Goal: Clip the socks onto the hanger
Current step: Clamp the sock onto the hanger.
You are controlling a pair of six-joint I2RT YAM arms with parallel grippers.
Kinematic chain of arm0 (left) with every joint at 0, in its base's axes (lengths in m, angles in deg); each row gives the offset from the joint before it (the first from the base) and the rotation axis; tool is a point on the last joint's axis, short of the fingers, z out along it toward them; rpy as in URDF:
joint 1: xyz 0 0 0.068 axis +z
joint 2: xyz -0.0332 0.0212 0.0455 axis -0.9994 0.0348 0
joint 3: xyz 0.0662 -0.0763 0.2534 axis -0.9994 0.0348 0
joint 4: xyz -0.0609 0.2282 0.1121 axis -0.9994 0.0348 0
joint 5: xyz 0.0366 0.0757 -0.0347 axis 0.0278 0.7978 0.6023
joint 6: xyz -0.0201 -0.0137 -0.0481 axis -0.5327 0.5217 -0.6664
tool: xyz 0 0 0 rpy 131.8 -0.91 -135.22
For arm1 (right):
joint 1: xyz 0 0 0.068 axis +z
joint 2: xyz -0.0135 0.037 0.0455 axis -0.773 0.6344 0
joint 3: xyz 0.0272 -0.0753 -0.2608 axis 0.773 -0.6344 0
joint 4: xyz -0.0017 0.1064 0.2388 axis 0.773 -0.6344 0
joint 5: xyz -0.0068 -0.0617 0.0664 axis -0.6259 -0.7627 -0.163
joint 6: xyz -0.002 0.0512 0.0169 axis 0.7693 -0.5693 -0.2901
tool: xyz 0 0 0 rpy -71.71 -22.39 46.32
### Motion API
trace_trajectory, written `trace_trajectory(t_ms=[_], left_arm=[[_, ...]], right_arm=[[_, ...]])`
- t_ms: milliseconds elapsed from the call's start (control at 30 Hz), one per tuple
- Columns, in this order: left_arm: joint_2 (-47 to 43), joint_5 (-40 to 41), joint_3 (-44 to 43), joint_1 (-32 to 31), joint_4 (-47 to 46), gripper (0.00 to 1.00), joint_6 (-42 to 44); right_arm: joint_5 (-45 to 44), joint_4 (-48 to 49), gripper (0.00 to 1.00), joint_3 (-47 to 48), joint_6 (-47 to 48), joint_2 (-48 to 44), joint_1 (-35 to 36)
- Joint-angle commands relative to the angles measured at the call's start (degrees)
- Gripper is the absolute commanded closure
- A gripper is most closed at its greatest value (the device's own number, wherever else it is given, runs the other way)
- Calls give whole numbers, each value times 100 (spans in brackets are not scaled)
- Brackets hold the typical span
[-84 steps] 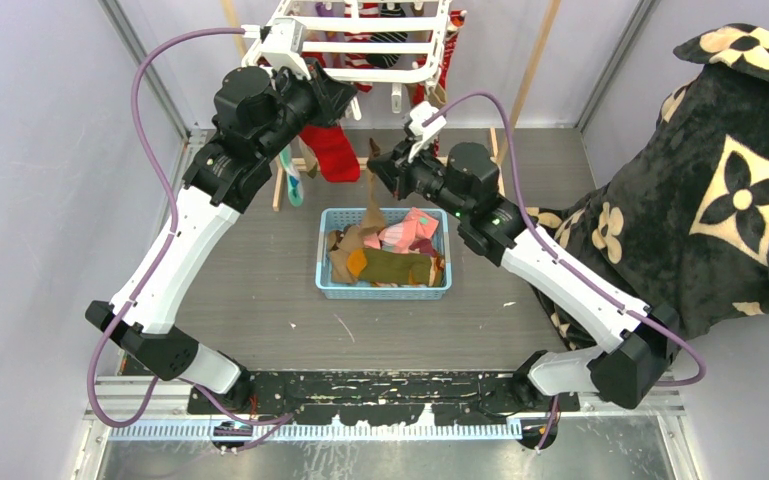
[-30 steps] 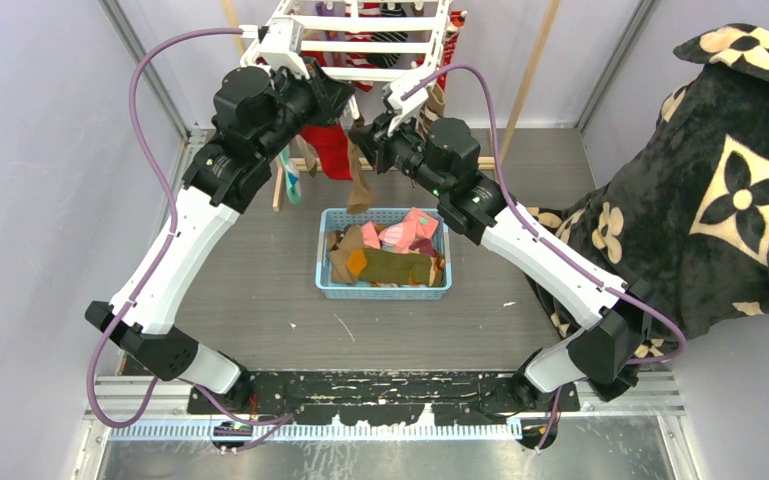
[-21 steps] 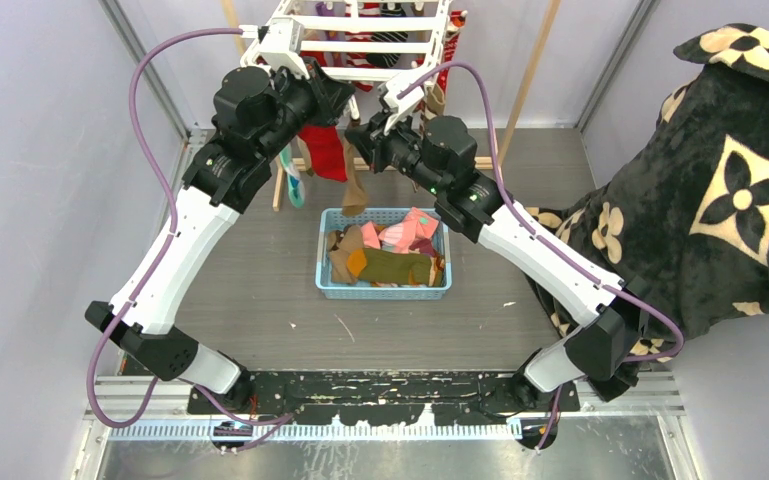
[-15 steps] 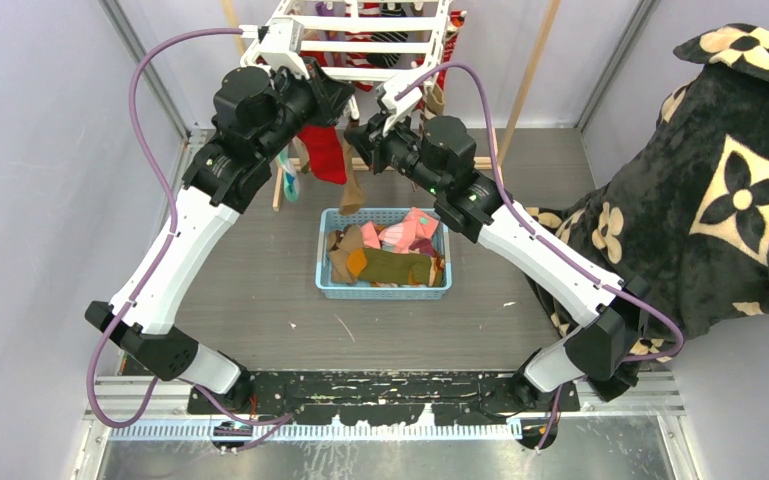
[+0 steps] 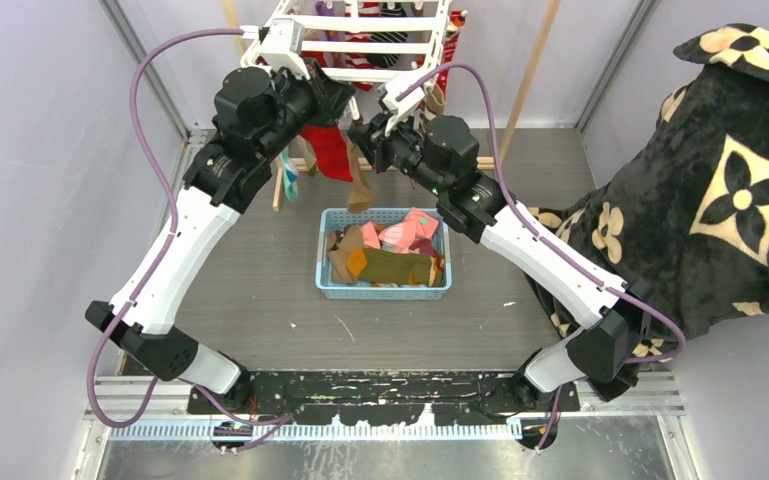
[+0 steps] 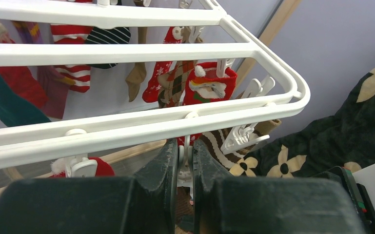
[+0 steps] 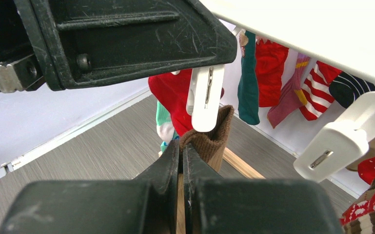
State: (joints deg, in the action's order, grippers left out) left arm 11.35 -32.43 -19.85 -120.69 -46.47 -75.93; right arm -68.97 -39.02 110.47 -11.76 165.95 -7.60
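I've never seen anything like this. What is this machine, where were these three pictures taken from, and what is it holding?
These are two robot arms bolted to a table. One picture looks down from above. The other two come from small cameras on the wrists, so each shows its own hand up close. The left hand is shut on a white clip dangling from the white hanger, which carries several hung socks. The right hand grips a brown sock and holds its top edge up at that clip. On the table stands a blue basket of loose socks. A black floral blanket lies on the right.
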Motion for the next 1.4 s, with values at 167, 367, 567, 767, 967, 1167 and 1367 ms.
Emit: trace_trajectory(t_ms=[167,367,567,767,967,1167,1367], left_arm=[[-222,11,-5,-36,-79,100,-10],[-228,16,8,-35,-83,100,-10],[-256,31,29,-30,-92,100,-7],[-257,49,25,-33,-92,100,1],[-279,192,36,-27,-92,81,-14],[-321,246,38,-33,-66,39,-14],[-338,258,30,-32,-79,39,-6]], right_arm=[[102,282,99,270,53,-256,30],[199,198,99,481,80,-155,30],[214,19,99,701,216,-85,30],[201,-105,99,742,302,-103,30],[231,-149,99,741,308,-101,30],[257,-149,99,765,278,-86,30],[242,71,65,659,-9,-136,25]])
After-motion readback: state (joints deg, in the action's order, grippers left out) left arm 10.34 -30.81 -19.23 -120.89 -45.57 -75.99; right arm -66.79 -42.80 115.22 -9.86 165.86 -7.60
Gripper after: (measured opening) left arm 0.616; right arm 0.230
